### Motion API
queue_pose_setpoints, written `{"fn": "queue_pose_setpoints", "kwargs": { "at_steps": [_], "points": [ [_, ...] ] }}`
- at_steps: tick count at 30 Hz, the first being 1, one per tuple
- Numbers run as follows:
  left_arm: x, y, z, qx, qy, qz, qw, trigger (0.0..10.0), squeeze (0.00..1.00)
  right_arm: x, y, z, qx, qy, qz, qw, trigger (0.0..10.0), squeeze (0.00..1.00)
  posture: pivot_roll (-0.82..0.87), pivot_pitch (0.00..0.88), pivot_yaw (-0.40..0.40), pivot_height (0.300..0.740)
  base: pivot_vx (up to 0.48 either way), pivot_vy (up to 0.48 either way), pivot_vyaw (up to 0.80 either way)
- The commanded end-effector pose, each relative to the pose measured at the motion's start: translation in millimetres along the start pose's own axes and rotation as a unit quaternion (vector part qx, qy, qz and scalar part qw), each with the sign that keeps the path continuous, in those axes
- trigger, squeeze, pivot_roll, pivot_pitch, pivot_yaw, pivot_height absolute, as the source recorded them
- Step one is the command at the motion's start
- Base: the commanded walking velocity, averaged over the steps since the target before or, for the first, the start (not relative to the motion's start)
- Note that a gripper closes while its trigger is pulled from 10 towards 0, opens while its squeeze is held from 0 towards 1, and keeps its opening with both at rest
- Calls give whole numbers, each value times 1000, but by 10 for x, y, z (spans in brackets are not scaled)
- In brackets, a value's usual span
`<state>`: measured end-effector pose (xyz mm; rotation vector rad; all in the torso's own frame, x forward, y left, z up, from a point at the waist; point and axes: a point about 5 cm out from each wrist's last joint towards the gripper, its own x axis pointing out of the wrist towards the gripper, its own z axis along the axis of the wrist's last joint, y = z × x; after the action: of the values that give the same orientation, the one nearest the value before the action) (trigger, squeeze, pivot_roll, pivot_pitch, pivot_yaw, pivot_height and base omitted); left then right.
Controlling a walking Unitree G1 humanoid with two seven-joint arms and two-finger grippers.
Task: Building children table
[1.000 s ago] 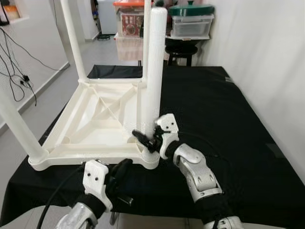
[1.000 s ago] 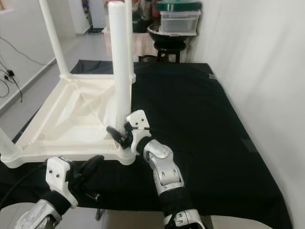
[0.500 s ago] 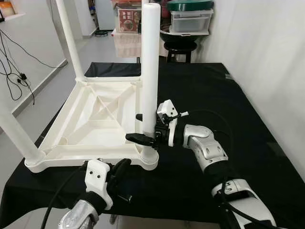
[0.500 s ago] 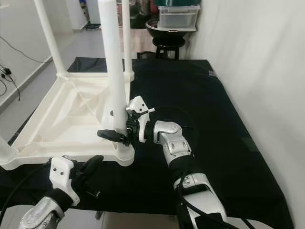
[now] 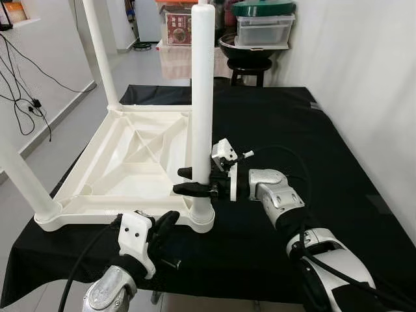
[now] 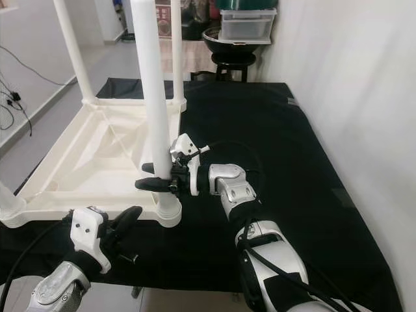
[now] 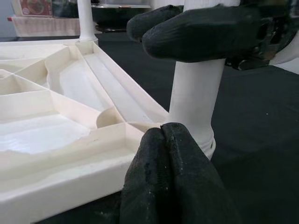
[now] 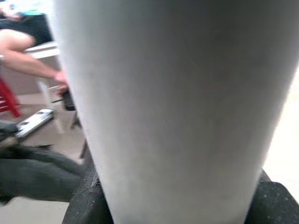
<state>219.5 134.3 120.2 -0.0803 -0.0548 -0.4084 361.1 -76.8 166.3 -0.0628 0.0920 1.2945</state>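
Here, the right gripper [image 5: 195, 181] clasps the near white plastic table leg [image 5: 202, 97] low down, just above its corner socket.
The upturned white plastic children's table [image 5: 123, 170] lies on the black cloth-covered table [image 5: 325, 149]; the left gripper [image 7: 170, 177], fingers pressed together, sits just beside that corner.

Upturned white table top [image 5: 123, 166] and its upright legs [image 5: 202, 97] crowd the left of the black-draped surface [image 5: 338, 169]. The right gripper [image 5: 195, 182] straddles the near leg. Open black cloth lies to the right, toward the white wall [image 5: 364, 71].
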Motion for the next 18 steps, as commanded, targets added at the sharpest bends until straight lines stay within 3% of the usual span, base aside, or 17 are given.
{"fn": "queue_pose_setpoints", "kwargs": {
  "at_steps": [1, 2, 3, 4, 5, 6, 8, 9, 14, 15, 18],
  "points": [
    [-28, -2, -32, -1, 5, 1, 1000, 10000, 0, -89, -56, -86, -8, 26, -74, 997, 0, 0, 10, 0, -32, 740, 0, 0, 0],
    [-28, -2, -32, -1, 5, 1, 1000, 10000, 0, -89, -56, -86, -8, 26, -74, 997, 0, 0, 10, 0, -32, 740, 0, 0, 0],
    [-52, -1, -26, -3, 4, 1, 1000, 10000, 0, -97, -78, -121, -28, 23, -188, 982, 0, 0, -8, 0, -39, 740, 0, 0, 0],
    [-67, 1, -24, -3, 4, 1, 1000, 10000, 0, -179, -105, -215, -4, 15, -360, 933, 0, 0, -8, 0, -39, 740, 0, 0, 0],
    [-74, 1, -14, -2, 4, 2, 1000, 10000, 0, -130, 75, -328, 7, 15, -387, 922, 0, 0, -18, 0, -4, 740, 0, 0, 0],
    [-77, 1, -7, -2, 4, 2, 1000, 10000, 0, -92, 212, -388, 16, 13, -390, 920, 0, 0, -18, 0, -4, 740, 0, 0, 0],
    [-80, -1, -9, 0, 6, 1, 1000, 10000, 0, -39, 254, -347, 5, 6, -373, 928, 0, 0, -31, 0, -1, 740, 0, 0, 0],
    [-82, -3, -11, 2, 8, 1, 1000, 10000, 0, 4, 267, -300, -10, 0, -353, 936, 0, 0, -31, 0, -1, 740, 0, 0, 0],
    [-80, -5, 3, -2, 5, -1, 1000, 10000, 0, 63, 237, -314, -27, 21, -327, 945, 0, 0, -14, 0, -23, 740, 0, 0, 0],
    [-77, -6, 7, -1, 2, 3, 1000, 10000, 0, 81, 236, -289, -20, 15, -310, 950, 10000, 306, -11, 0, -24, 740, 0, 0, 0],
    [-75, -5, 12, 0, 0, 8, 1000, 10000, 0, 96, 257, -244, -11, 7, -301, 953, 10000, 306, -11, 0, -24, 740, 0, 0, 0]
  ]
}}
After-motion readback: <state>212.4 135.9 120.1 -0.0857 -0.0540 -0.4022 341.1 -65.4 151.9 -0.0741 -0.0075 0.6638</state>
